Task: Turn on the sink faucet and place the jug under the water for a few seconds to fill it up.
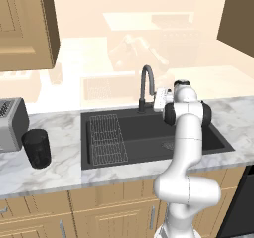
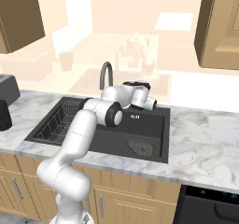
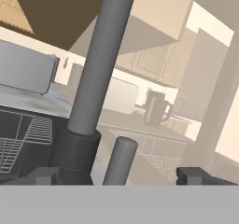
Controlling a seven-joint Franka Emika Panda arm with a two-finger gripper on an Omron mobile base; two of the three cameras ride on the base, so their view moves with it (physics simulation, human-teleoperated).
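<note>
1. Faucet (image 1: 146, 86) rises at the back rim of the sink (image 1: 149, 138), its lever (image 3: 120, 160) between the gripper's (image 3: 122, 175) wide-apart fingertips.
2. Jug (image 1: 36, 148) stands on the counter (image 1: 54, 167) left of the sink, beside the toaster (image 1: 11, 123).

Kitchen, marble counter (image 1: 59, 167), black sink (image 1: 149, 138), wooden cabinets (image 1: 30, 24)

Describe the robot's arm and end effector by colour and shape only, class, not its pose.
The glossy white arm is built of rounded tubular segments with dark grey joint bands at its elbow and wrist. Its white end effector carries two small dark grey blocky finger tips. No cables or markings are visible.
</note>
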